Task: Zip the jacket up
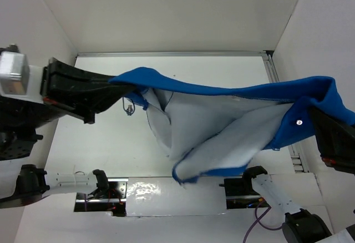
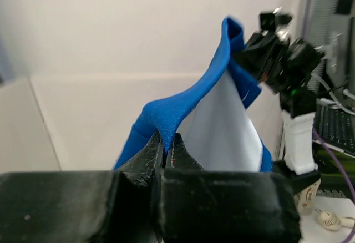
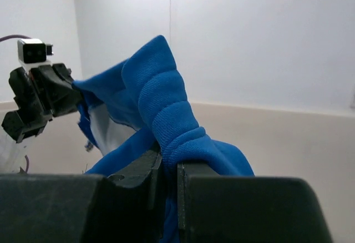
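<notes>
Jacket (image 1: 222,135) barrier across table (image 1: 100,137) middle

A flat white table (image 1: 100,140) is enclosed by plain white panel walls (image 1: 183,10) at the back and on both sides. A thin silver metal rail (image 1: 166,54) runs along its far edge, in soft even light.

Right end effector (image 3: 169,176) clamped on a bunched fold of the blue jacket (image 3: 161,104). Left end effector (image 3: 71,93) grips the far end, pale lining showing between them.
</notes>
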`<state>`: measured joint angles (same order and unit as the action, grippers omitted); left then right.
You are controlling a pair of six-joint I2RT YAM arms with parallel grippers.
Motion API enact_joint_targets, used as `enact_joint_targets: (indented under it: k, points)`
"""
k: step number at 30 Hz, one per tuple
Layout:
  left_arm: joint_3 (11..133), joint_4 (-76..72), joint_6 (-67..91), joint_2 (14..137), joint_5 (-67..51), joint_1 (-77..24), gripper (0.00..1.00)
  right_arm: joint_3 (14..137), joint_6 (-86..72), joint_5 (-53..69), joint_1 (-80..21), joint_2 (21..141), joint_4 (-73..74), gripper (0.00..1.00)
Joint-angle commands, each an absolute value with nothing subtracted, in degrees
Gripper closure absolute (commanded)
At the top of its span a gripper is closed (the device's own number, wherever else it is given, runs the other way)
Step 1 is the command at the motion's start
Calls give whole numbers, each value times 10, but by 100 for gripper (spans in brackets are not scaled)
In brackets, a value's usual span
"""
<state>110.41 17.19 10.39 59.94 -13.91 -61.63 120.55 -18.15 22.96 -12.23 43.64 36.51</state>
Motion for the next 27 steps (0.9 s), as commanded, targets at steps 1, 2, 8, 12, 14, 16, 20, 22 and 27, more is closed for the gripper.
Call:
enact_joint_targets:
  k: [1, 2, 8, 12, 14, 16, 20, 22, 27]
  points:
    - [1173, 97, 67, 640, -194, -619, 100, 1205, -185, 230, -105, 491, 340, 100]
    - [1188, 98, 64, 652, -173, -619, 100, 1203, -186, 227, -98, 497, 341, 100]
    - [1177, 12, -33, 757, 141, -614, 100, 1165, -194, 137, -97, 611, 342, 100]
    - [1257, 126, 78, 911, 138, -423, 100, 1128, -192, 97, -102, 735, 316, 100]
    - [1298, 234, 186, 967, 49, -351, 100, 1115, -193, 67, -106, 813, 301, 100]
    - [1276, 250, 222, 1033, 6, -290, 94, 1101, -197, 39, -117, 901, 293, 100]
    - [1242, 243, 250, 1139, -101, -222, 1, 1168, -202, -16, -129, 1074, 320, 77]
    - [1272, 264, 272, 1170, -138, -202, 1, 1221, -201, -35, -135, 1141, 350, 55]
    - [1191, 259, 250, 1138, -168, -192, 1, 1206, -204, -72, -149, 1140, 371, 0]
